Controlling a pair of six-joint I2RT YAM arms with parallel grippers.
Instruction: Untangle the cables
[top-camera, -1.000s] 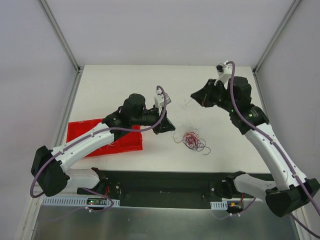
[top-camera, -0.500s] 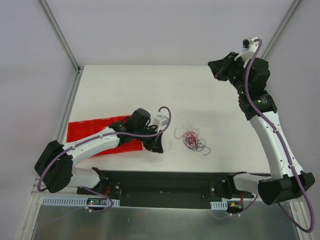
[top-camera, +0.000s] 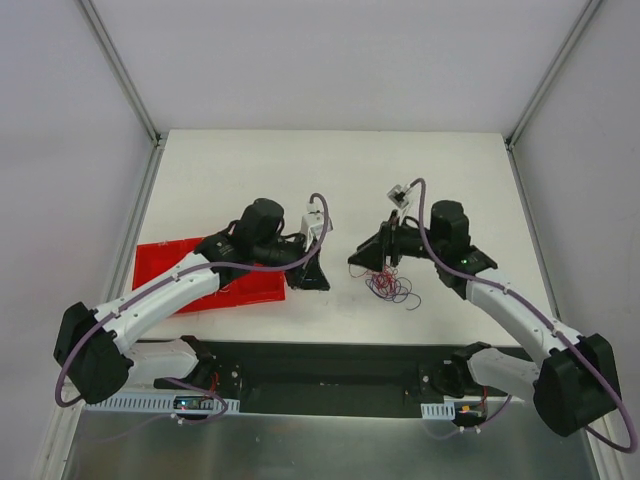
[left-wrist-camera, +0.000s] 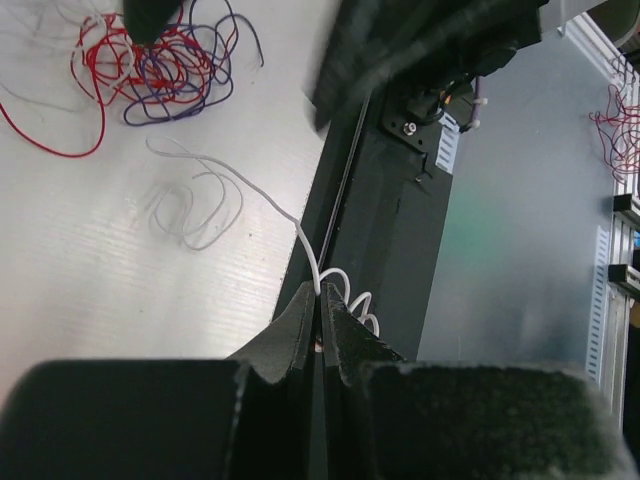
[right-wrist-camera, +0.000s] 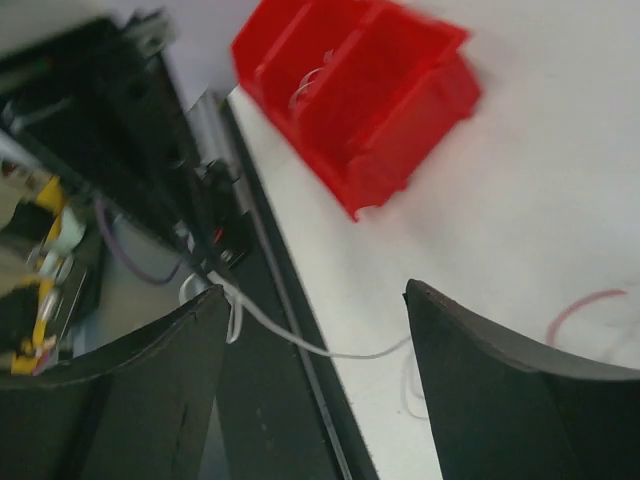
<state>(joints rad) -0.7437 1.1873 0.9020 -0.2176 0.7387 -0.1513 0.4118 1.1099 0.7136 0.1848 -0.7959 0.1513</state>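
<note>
Hovering my spread right pincer (top-camera: 372, 260) high above the cables (top-camera: 392, 286), a small tangle on the surface (top-camera: 250, 170) at its near side, while my left pincer (left-wrist-camera: 320, 300), farther left, pinches one white wire (left-wrist-camera: 250, 195).

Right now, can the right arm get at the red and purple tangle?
Probably yes. The right arm hangs high above the edge of the tangle with its jaws open, and a white wire lies between them.

Top view: high, behind the arm bases, looking down on the whole surface (top-camera: 250, 170).
Left wrist: low, close, facing over left claw (left-wrist-camera: 320, 320) toward cable tangle (left-wrist-camera: 160, 60).
Right wrist: close, looking past right claw (right-wrist-camera: 312, 300) toward red bin (right-wrist-camera: 350, 90).
Both wrist views share the white wire (left-wrist-camera: 298, 225).
</note>
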